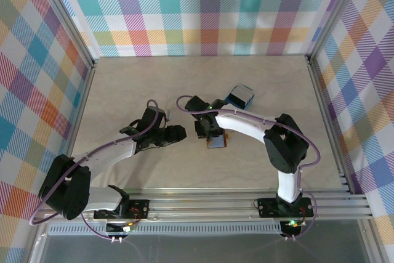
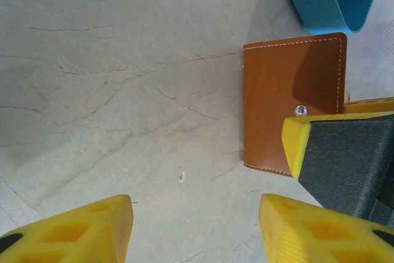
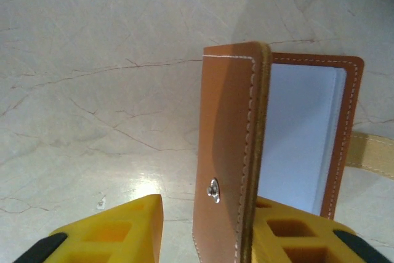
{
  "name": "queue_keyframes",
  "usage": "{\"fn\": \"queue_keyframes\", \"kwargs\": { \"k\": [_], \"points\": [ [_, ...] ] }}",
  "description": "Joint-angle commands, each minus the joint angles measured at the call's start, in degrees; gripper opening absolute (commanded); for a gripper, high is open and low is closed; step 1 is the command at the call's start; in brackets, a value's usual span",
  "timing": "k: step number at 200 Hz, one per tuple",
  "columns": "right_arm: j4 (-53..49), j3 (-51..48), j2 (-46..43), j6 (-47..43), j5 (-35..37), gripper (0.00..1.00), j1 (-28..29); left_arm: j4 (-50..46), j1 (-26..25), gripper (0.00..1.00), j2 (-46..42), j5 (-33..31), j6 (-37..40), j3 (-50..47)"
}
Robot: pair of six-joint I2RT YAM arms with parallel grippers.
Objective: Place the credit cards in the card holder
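Beige, stone-veined tabletop (image 1: 141, 84) lies in front of you, boxed in by pastel plaid walls (image 1: 209, 10), with aluminium rails (image 1: 209, 204) along the near edge. On your left, the left gripper (image 2: 196, 220) hovers over bare table, its yellow fingers spread with nothing between them. Just to its right, near the middle of the table, you have the card holder (image 3: 228, 164). It is brown leather and open: one leaf lies flat with its pale lining up, the other stands almost upright, snap stud facing left. In the right wrist view its long axis runs away from the camera, in line with the fingers. The right gripper (image 3: 209, 214) straddles that raised leaf, jaws parted, with a strip of table showing between the left finger and the leather. Farther back and to the right sits a blue tray (image 1: 239, 96).
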Motion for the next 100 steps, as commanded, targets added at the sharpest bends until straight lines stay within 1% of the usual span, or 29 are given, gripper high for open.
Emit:
{"fn": "queue_keyframes", "kwargs": {
  "k": [1,20,61,83,100],
  "points": [
    [2.2,-0.7,-2.7,0.3,-3.7,0.37,0.4,-0.9,0.6,0.56,-1.1,-0.4,-0.2,-1.0],
    [3.7,-0.6,-2.9,0.2,-6.7,0.36,0.4,-0.6,0.6,0.56,-0.8,-0.3,-0.3,-1.1],
    [5.8,-0.6,-2.8,0.9,-9.5,0.36,0.5,0.1,0.6,0.56,0.1,0.5,-0.4,-1.0],
    [7.1,-0.5,-2.1,1.1,-11.9,0.33,0.3,0.0,0.6,0.56,0.3,0.6,-0.3,-0.8],
    [8.4,-0.6,-1.8,1.4,-13.4,0.33,0.3,0.1,0.6,0.56,0.3,0.5,-0.4,-0.9]
  ]
}}
